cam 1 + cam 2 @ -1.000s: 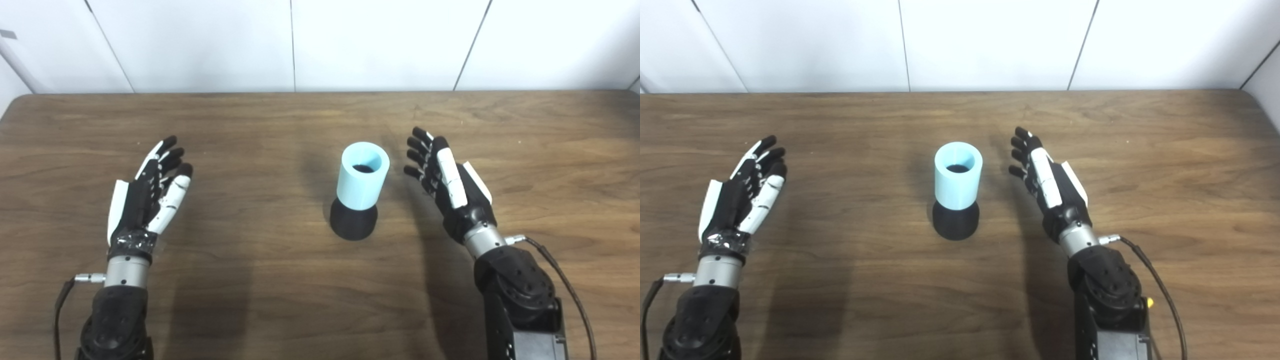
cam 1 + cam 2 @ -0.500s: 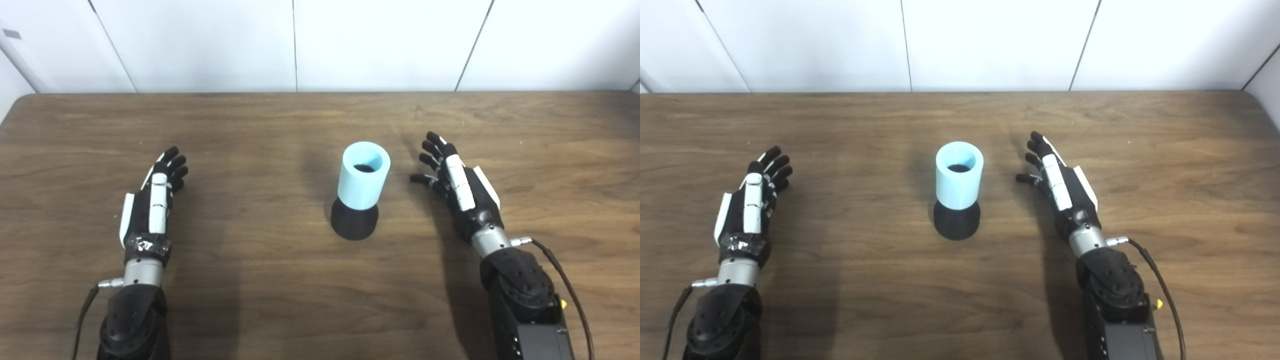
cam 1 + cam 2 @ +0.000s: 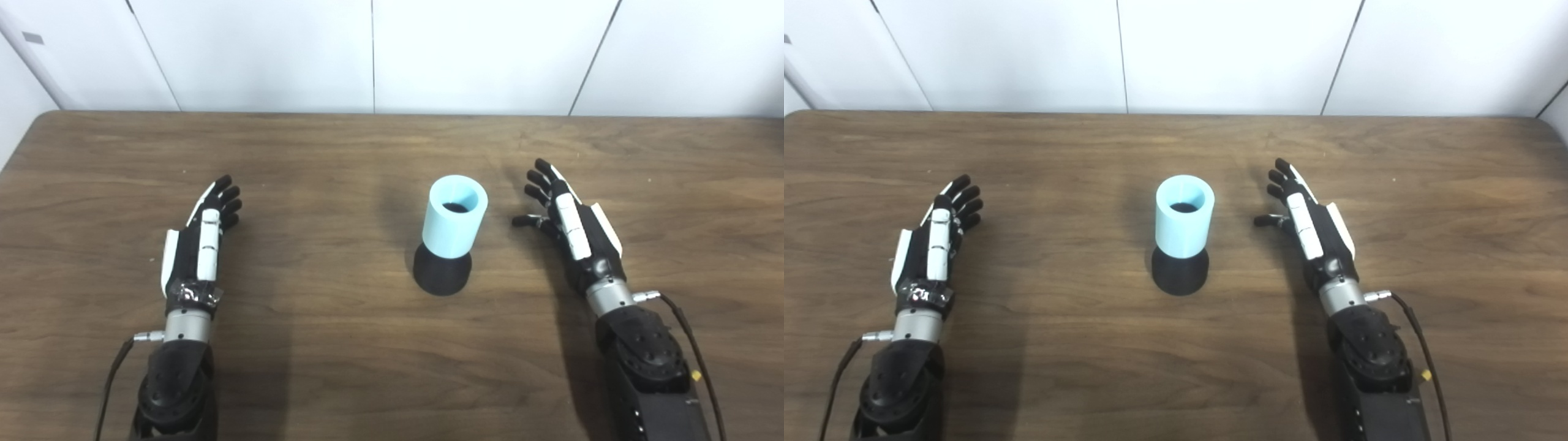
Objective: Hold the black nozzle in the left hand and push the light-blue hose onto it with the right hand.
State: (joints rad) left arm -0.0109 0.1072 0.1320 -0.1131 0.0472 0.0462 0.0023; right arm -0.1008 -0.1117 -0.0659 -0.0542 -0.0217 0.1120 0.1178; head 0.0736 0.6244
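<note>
- No readable brand, label or writing on any object, hand or wall.
- Dark wood-grain table (image 3: 343,367), rounded at its far left corner, spanning the whole width of both views.
- Behind the table, a plain white panelled wall (image 3: 478,55) divided by thin dark seams.
- Near the table's middle, standing upright: a black nozzle (image 3: 442,273) with a flared base resting on the wood.
- Seated over the top of that nozzle, a light-blue hose (image 3: 456,217), a short open cylinder, tilted very slightly to the right, its dark interior visible from above.
- Soft shadows on the wood to the left of the stacked pair and beside each arm.
- Left hand (image 3: 199,245) lying low over the table well to the left of the stack, fingers (image 3: 225,196) extended forward and close together, holding nothing, touching neither hose nor nozzle.
- Strip of shiny tape wrapped at the left wrist, above a metal cuff and a black forearm with a cable running out to the left.
- Right hand (image 3: 572,223) near the stack's right side but clear of it, empty, fingers extended toward the far edge, little finger spread out sideways toward the hose without reaching it.
- Metal cuff and black forearm below the right hand, a dark cable curving down along its right side.
</note>
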